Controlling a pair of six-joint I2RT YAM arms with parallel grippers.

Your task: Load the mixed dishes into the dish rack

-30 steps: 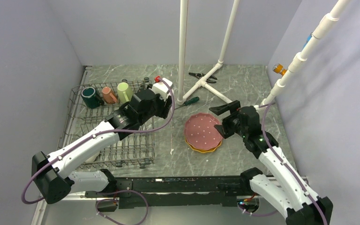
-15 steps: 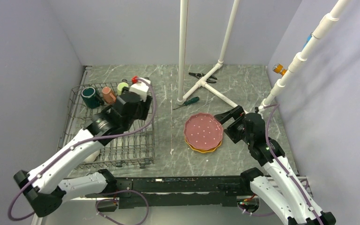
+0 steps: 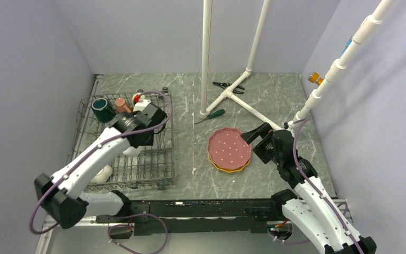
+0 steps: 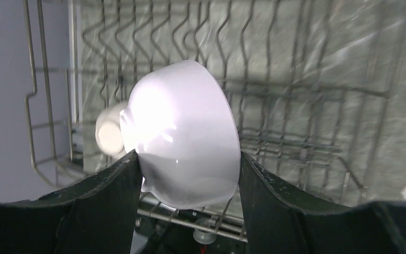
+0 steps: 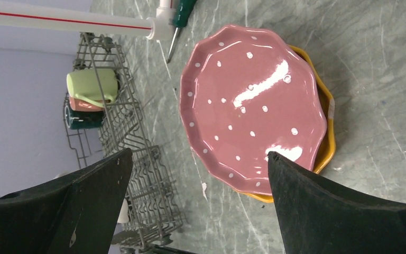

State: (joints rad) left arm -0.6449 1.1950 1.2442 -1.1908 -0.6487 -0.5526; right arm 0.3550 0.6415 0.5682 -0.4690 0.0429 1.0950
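Left gripper [image 4: 187, 160], clamped on white bowl [image 4: 182, 116], has swung from right edge inward, above dish rack [image 3: 161, 159] tines; release likely next. Right gripper [image 5: 198, 154], spread wide, has edged toward pink plate [image 5: 251, 106].

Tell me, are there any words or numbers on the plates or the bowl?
No words or numbers can be read.
The pink plate has only white dots.
The white bowl in the left end effector is plain.
A pale patch on the yellow plate's rim is too small to read.
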